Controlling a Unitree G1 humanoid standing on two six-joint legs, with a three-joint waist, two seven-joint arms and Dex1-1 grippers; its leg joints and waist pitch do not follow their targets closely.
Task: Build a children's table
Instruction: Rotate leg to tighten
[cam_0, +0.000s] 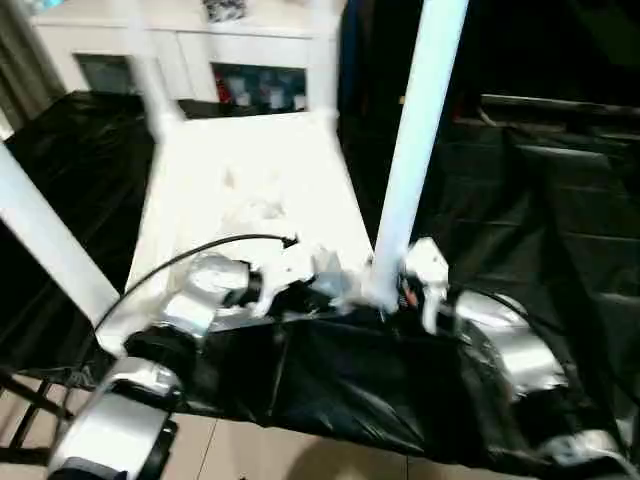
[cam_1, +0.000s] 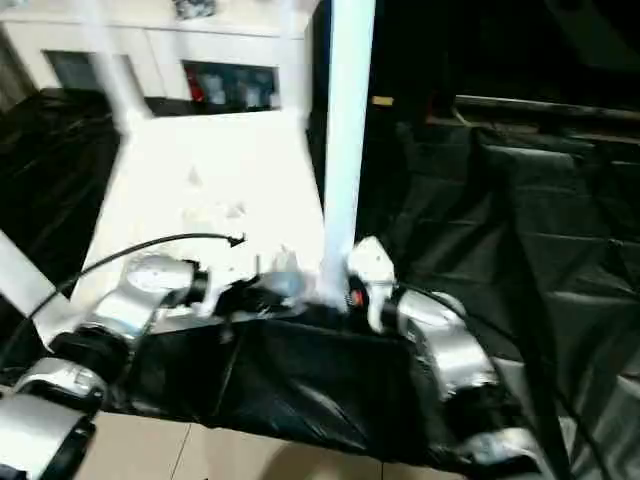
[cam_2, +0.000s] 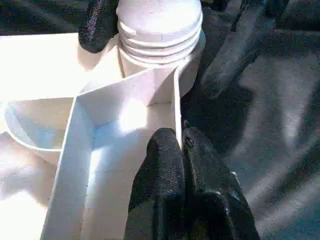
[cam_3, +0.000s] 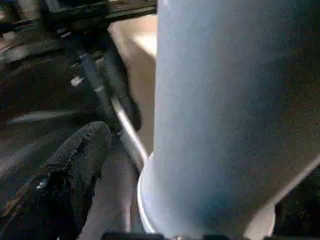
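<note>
While your left gripper (cam_2: 182, 150) pinches the tabletop (cam_0: 250, 190) rim, your right gripper (cam_0: 405, 290), spread, flanks the leg (cam_0: 415, 150); regrip, twist it home.

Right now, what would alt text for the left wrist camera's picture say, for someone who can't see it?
A white threaded tube leg stands in the corner socket of an upturned white plastic tabletop. The left end effector, its two black fingers pressed together, pinches the tabletop's raised rim. The right end effector's black fingers flank the leg above black sheeting.
</note>
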